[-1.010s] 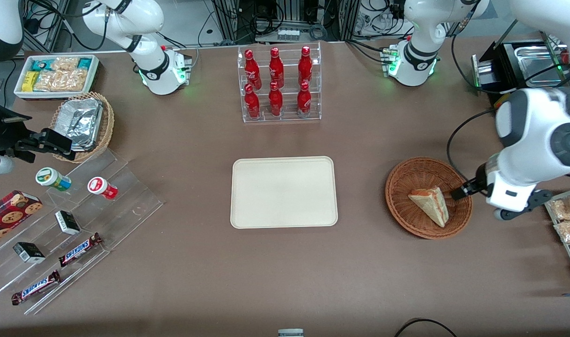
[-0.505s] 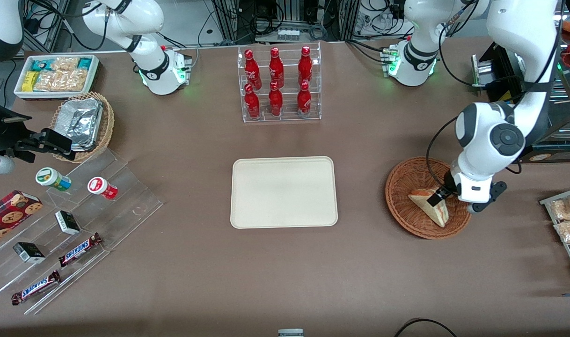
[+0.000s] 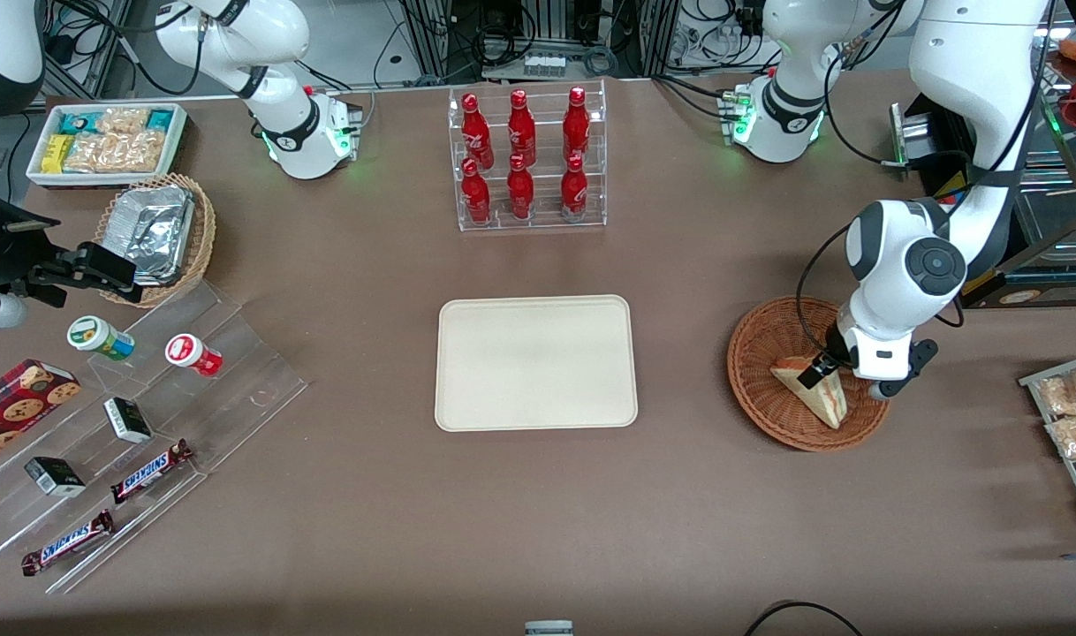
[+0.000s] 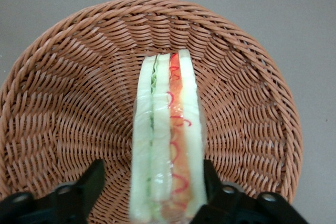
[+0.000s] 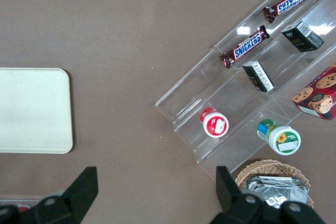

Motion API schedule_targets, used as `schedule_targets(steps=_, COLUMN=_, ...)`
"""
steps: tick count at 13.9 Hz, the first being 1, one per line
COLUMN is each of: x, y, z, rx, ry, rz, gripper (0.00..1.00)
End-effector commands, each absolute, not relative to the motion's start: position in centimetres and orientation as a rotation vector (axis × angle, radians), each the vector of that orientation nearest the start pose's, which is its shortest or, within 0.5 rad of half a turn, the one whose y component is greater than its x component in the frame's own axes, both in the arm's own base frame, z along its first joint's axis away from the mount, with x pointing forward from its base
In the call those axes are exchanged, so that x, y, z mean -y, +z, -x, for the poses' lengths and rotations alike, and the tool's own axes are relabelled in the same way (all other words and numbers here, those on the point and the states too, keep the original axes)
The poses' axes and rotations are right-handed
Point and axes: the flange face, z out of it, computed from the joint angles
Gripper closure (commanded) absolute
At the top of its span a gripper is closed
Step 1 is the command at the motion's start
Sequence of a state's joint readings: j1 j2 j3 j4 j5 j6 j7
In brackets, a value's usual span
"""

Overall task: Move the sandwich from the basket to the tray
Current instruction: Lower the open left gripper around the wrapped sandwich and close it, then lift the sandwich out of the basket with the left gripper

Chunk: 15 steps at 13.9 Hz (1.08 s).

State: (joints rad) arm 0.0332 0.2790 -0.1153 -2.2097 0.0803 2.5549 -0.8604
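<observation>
Sandwich (image 4: 168,140) stands on edge in the basket (image 3: 768,340) near the table's working-arm end, with the gripper (image 3: 819,371) down over it, jaws spread just wider than the wedge, one finger (image 4: 86,187) on each side, the tray (image 3: 535,362) well apart at mid-table.

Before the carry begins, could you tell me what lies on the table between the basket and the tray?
Nothing: the front view shows only bare brown table between the basket and tray. The gripper is open, straddling the sandwich in the basket.
</observation>
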Motion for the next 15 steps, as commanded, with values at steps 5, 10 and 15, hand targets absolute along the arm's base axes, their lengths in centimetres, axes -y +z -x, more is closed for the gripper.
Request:
schedule_targets(steps=5, x=5.2, y=30.4, z=-57.7, rx=1.148, ry=-0.15, rz=2.946, gripper=1.0)
schedule_targets(steps=10, x=13.3, y=45.0, z=-58.9, rx=0.902, ry=0.114, rz=2.913, gripper=1.0)
schedule_targets(steps=15, x=23.8, y=51.8, z=-55.8, rx=0.643, ry=0.171, rz=2.993, gripper=1.0)
